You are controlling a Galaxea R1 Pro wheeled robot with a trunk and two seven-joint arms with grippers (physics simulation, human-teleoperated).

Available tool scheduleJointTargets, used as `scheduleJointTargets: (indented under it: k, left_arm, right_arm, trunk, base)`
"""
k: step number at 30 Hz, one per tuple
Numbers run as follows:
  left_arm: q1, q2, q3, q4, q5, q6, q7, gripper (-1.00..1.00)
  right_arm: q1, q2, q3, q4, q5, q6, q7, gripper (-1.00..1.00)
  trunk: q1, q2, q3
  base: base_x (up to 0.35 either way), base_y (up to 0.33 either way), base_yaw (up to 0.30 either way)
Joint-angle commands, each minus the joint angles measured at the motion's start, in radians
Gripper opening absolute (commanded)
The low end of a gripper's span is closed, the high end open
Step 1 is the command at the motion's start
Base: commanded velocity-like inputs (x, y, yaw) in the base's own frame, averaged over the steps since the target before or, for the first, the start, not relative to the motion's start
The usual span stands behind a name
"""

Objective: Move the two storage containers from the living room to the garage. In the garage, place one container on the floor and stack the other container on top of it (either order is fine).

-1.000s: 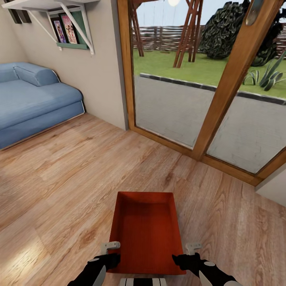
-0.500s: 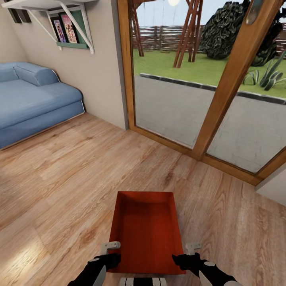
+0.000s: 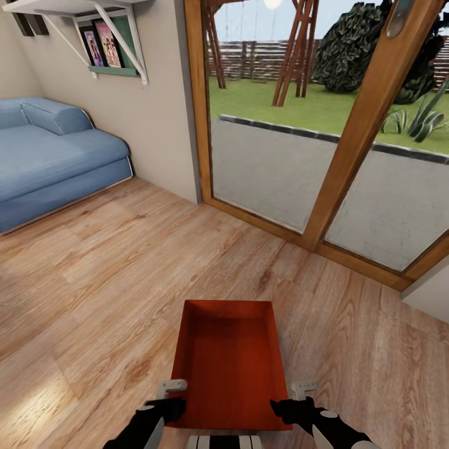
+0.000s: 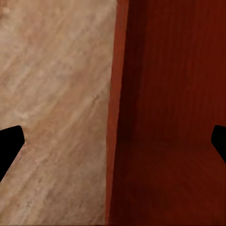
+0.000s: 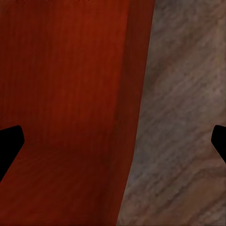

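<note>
One orange-red storage container (image 3: 227,362) rests on the light wood-plank living room floor (image 3: 106,280) right in front of me, its long side pointing away. My left gripper (image 3: 174,410) is open at the near left corner. In the left wrist view the container's (image 4: 169,113) left wall runs between the gripper's (image 4: 113,146) wide-spread fingertips (image 4: 9,143). My right gripper (image 3: 287,408) is open at the near right corner. In the right wrist view the container's (image 5: 66,94) right wall lies inside the gripper's (image 5: 113,143) gap, not touching either finger. The bin is empty.
A blue sofa (image 3: 50,156) stands at the left against the wall under a shelf of books (image 3: 106,43). A wood-framed glass door (image 3: 349,143) ahead looks out on a paved strip and lawn. A pale wall corner (image 3: 430,299) juts in at the right.
</note>
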Motion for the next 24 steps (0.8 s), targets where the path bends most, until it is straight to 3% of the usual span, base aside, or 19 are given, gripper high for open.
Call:
scheduleJointTargets:
  k: [1, 3, 6, 24]
  left_arm:
    - [0.0, 0.001, 0.006, -0.002, -0.025, 0.006, -0.001, 1.0]
    - [0.0, 0.0, 0.006, -0.001, -0.052, 0.007, -0.003, 1.0]
    - [0.0, -0.004, 0.006, -0.001, -0.06, 0.007, -0.005, 1.0]
    - [0.0, -0.007, 0.007, 0.0, -0.064, 0.007, -0.008, 1.0]
  right_arm:
    - [0.0, 0.0, -0.008, 0.001, 0.01, -0.004, 0.004, 1.0]
    - [0.0, 0.0, -0.008, 0.001, 0.01, -0.004, 0.004, 1.0]
    - [0.0, 0.0, -0.008, 0.001, 0.01, -0.004, 0.004, 1.0]
    - [0.0, 0.0, -0.008, 0.001, 0.01, -0.005, 0.004, 1.0]
  trunk:
    - [0.0, 0.0, -0.001]
    - [0.0, 0.0, -0.001]
    - [0.0, 0.0, -0.001]
    - [0.0, 0.0, -0.001]
  base:
    - [0.0, 0.0, 0.0]
    - [0.0, 0.0, 0.0]
    - [0.0, 0.0, 0.0]
    - [0.0, 0.0, 0.0]
